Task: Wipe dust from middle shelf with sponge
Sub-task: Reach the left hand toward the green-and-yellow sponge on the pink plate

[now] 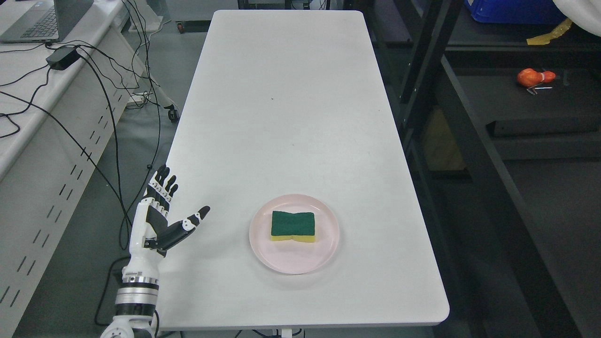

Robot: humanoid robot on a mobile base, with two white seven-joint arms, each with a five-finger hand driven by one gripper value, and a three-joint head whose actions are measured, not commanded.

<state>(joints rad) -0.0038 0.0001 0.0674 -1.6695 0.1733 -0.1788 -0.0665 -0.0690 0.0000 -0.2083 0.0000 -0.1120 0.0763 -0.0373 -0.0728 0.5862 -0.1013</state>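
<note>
Waiting at the surface (291, 94) edge, the left robot hand (162, 218) spreads empty fingers; the sponge (293, 226) rests on a plate (263, 249), ungrasped.

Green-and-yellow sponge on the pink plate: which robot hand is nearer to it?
Left. The left hand hovers open at the white table's left edge, left of the green-and-yellow sponge on the round pink plate. The right hand is out of view.

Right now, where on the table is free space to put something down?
The white table is bare beyond the pink plate. The plate holds the sponge; bare strips flank it. The open left hand crowds the near left edge.
</note>
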